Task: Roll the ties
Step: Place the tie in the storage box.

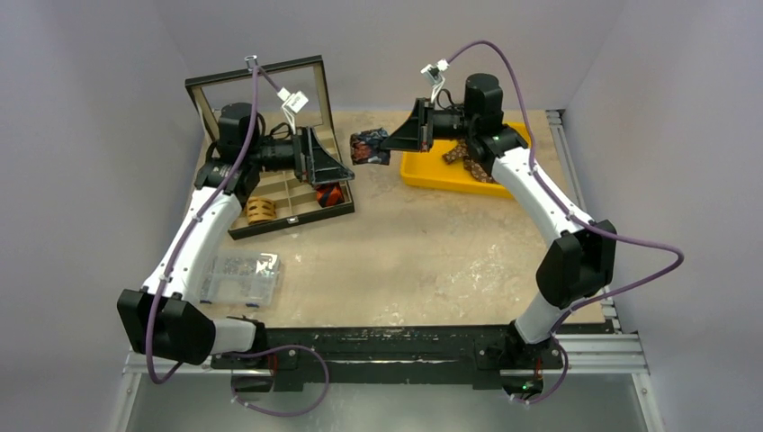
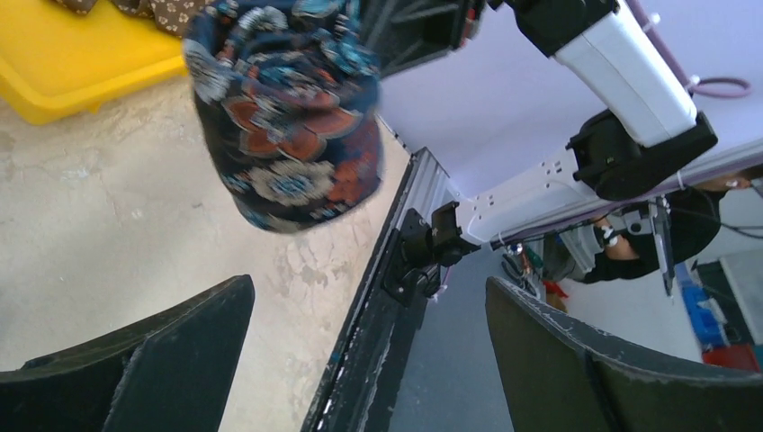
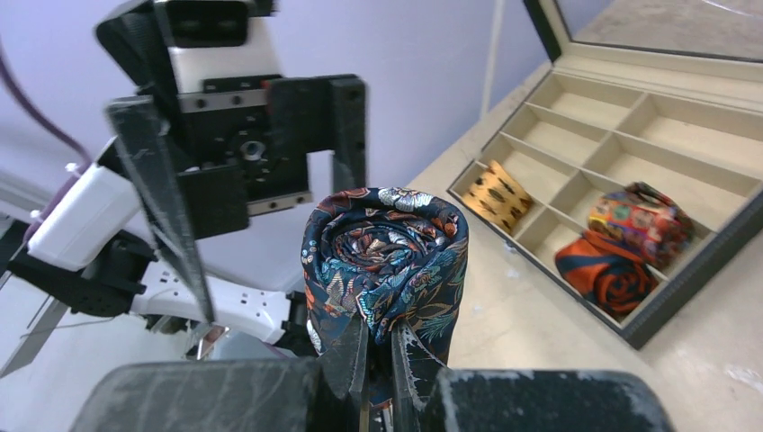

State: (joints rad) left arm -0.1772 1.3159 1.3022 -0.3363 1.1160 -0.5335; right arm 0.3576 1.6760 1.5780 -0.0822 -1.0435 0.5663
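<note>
Right wrist view, rolled navy floral tie (image 3: 387,261) pinched at one edge by right claw (image 3: 378,360), held mid-air between box (image 1: 288,219) and yellow tray (image 1: 423,171), left claw (image 2: 369,288) spread wide, just short of it.

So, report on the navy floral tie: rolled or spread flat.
Rolled. The navy floral tie shows a spiral coil end-on, pinched underneath by the shut right tool.
</note>
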